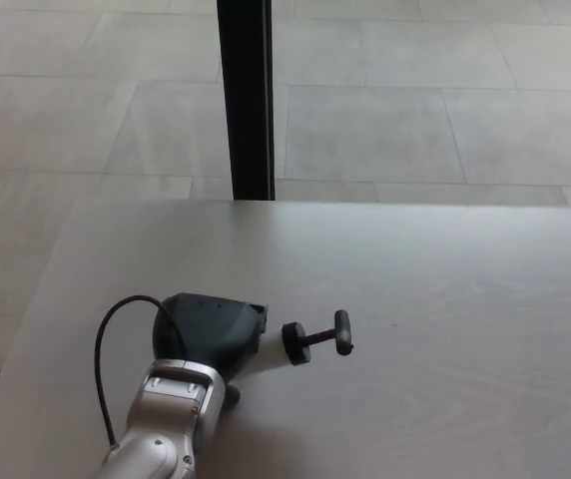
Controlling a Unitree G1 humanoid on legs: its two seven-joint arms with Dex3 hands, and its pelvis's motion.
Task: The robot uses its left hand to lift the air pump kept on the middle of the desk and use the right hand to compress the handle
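The left hand (209,332) is a bulky, rounded black shell with a matte finish. Behind it the forearm (171,424) is silver-grey metal in jointed segments with small screws, and a thin black cable (103,364) loops out from it.

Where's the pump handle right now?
In the head view, the handle sticks out right of the left hand, low over the desk, just right of centre.

**No readable text in view**

Nothing in the head view carries lettering, a brand, a number or a sign that can be made out (the dark and silver surfaces at lower left of the frame, the pale surface around them and the tiles above all show plain).
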